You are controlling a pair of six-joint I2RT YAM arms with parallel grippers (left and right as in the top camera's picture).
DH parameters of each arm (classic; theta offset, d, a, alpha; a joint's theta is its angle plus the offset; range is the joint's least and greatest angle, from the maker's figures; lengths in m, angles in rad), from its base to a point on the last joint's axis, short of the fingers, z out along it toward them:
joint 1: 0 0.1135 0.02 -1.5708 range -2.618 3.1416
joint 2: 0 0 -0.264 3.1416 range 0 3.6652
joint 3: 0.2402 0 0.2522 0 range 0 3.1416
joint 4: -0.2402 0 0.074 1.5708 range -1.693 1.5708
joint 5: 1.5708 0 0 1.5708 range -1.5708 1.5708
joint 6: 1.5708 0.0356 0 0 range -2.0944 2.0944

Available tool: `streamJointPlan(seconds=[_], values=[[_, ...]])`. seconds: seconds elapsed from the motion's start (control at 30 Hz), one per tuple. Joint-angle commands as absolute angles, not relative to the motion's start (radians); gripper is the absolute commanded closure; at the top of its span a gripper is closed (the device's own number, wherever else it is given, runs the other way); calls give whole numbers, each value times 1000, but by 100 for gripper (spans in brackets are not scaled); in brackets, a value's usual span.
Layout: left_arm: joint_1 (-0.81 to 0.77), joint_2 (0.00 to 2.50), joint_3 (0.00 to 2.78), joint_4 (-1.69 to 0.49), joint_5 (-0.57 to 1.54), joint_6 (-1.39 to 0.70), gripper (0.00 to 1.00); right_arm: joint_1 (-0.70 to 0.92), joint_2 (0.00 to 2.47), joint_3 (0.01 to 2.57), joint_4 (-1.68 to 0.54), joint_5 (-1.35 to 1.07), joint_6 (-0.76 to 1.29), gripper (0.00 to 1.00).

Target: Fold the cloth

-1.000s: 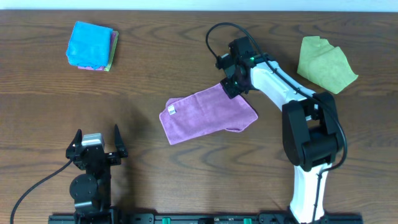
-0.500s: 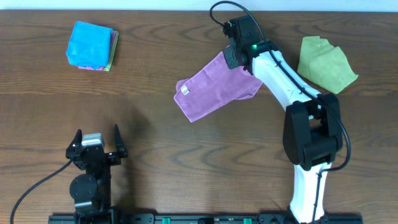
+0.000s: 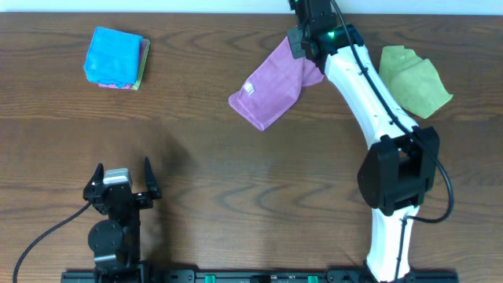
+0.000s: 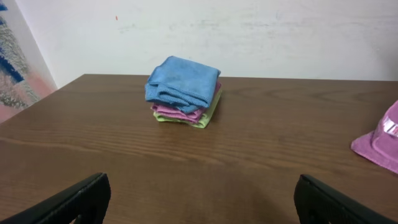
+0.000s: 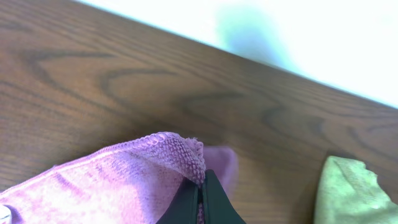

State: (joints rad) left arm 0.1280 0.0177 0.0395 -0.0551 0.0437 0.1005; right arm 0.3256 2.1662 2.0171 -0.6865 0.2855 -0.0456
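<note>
Brown wood of the table (image 3: 196, 157) fills the overhead view. At the far left, near the back edge, sits a stack of folded cloths (image 3: 115, 57). The left wrist view shows a blue one on top, a pink-purple one under it and a green one at the bottom. Nearer to the front edge, also on the left, is the left gripper (image 3: 122, 165). Its two fingers (image 4: 71, 200) stand wide apart with nothing between them; in its own camera they show at the bottom corners, with only bare wood in the gap.

Right of the middle, close to the back edge, is the purple cloth (image 3: 269, 90). It looks narrow and bunched, and it slants from upper right down to lower left. A small white tag (image 3: 249, 88) sits on its left part. The right gripper (image 3: 300, 53) has its jaws pressed together on the upper right end of the cloth. In the right wrist view the two dark fingertips meet on the looped edge of the fabric, and that end is raised off the wood. Whether the low end touches the table, I cannot tell for sure. The right arm (image 3: 369, 94) reaches from the front edge across to this place.

Further right, just beside the arm and apart from the purple cloth, a lime-green cloth (image 3: 413, 80) lies crumpled on the table.
</note>
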Motion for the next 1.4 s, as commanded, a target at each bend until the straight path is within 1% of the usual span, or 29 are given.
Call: streamJointPlan(seconds=[0.0, 0.1, 0.2, 0.3, 0.33, 0.37, 0.4, 0.43, 0.47, 0.5, 0.53, 0.6, 0.73, 0.8, 0.97, 1.07, 1.17, 1.27, 1.37], values=[[124, 15, 4, -76, 19, 89, 5, 324, 2111, 2063, -691, 368, -22, 99], [124, 15, 4, -76, 19, 89, 5, 324, 2069, 2065, -710, 389, -24, 99], [124, 15, 4, -76, 19, 89, 5, 324, 2037, 2065, -798, 389, -41, 99], [124, 15, 4, -76, 19, 89, 5, 325, 2008, 2065, -997, 385, -78, 99], [124, 15, 4, -76, 19, 89, 5, 328, 2000, 2065, -1089, 368, -108, 96], [124, 15, 4, -76, 19, 89, 5, 332, 1991, 2065, -1191, 318, -143, 84], [124, 15, 4, -76, 19, 89, 5, 335, 1987, 2065, -1266, 263, -167, 64], [124, 15, 4, -76, 19, 89, 5, 339, 1981, 2065, -1346, 182, -193, 30], [124, 15, 4, -76, 19, 89, 5, 342, 1980, 2065, -1390, 118, -197, 10], [124, 15, 4, -76, 19, 89, 5, 342, 1975, 2065, -1431, 42, -197, 2], [124, 15, 4, -76, 19, 89, 5, 342, 1975, 2065, -1449, -2, -196, 1], [124, 15, 4, -76, 19, 89, 5, 342, 1975, 2065, -1459, -42, -196, 1], [124, 15, 4, -76, 19, 89, 5, 339, 1976, 2065, -1423, -48, -200, 1], [124, 15, 4, -76, 19, 89, 5, 336, 1981, 2061, -1352, -35, -203, 1], [124, 15, 4, -76, 19, 89, 4, 334, 2004, 1959, -1064, -3, -310, 1], [124, 15, 4, -76, 19, 89, 5, 334, 2034, 1885, -915, 2, -378, 4], [124, 15, 4, -76, 19, 89, 5, 333, 2094, 1834, -797, 67, -383, 5], [124, 15, 4, -76, 19, 89, 5, 332, 2163, 1834, -779, 78, -383, 8], [124, 15, 4, -76, 19, 89, 4, 332, 2208, 1834, -772, 70, -383, 8]])
